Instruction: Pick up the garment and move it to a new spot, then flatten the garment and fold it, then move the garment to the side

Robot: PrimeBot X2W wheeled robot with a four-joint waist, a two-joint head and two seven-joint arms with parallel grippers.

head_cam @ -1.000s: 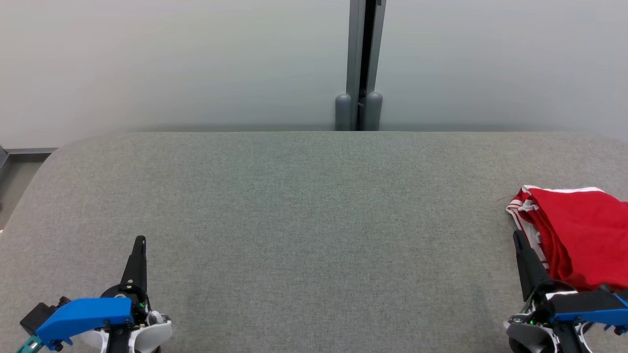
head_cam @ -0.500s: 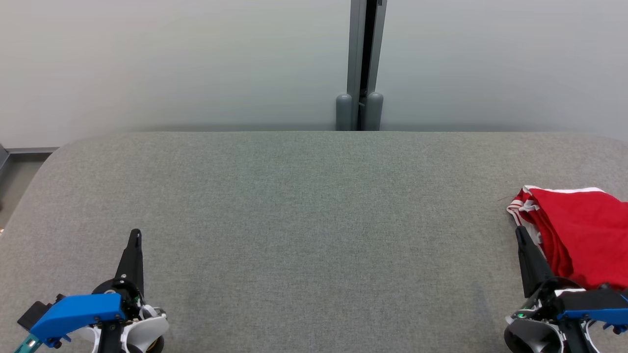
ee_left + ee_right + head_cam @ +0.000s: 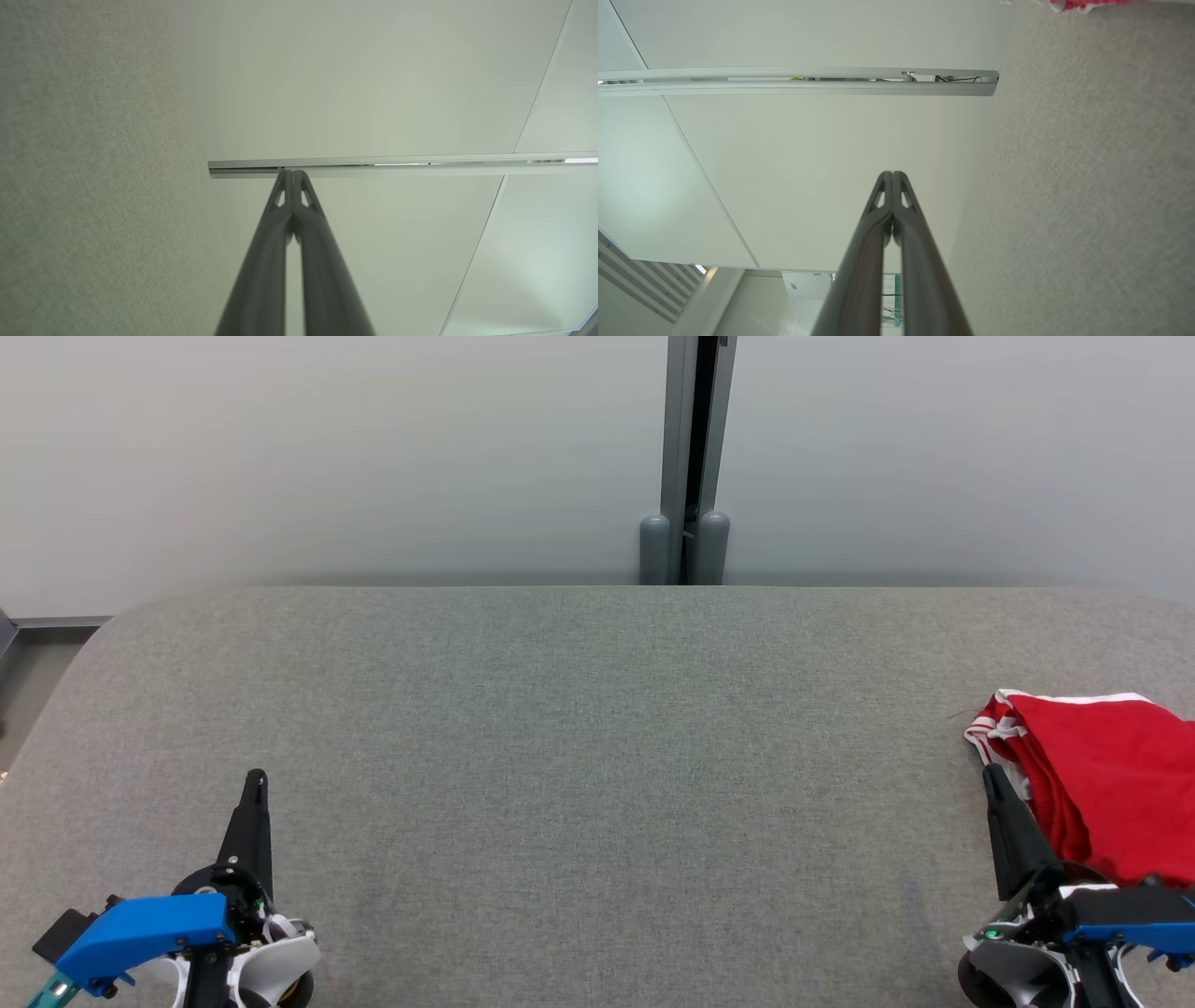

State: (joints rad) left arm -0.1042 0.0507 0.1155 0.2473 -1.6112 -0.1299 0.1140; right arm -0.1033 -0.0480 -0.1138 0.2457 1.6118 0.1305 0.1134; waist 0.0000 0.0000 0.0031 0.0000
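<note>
At the table's (image 3: pixel 597 756) near edge, the left gripper (image 3: pixel 254 786), pinched closed and empty, has eased back slightly. The right gripper (image 3: pixel 992 779), also closed and empty, sits just beside the red garment (image 3: pixel 1111 775), unmoved at the table's right edge. The task is probably done.

Garment (image 3: pixel 1106 775) on the table (image 3: pixel 597 728) at its right edge, right gripper (image 3: pixel 991 775) near right, just left of the garment, left gripper (image 3: pixel 255 780) near left, well apart, post (image 3: pixel 686 457) behind the table's far edge
</note>
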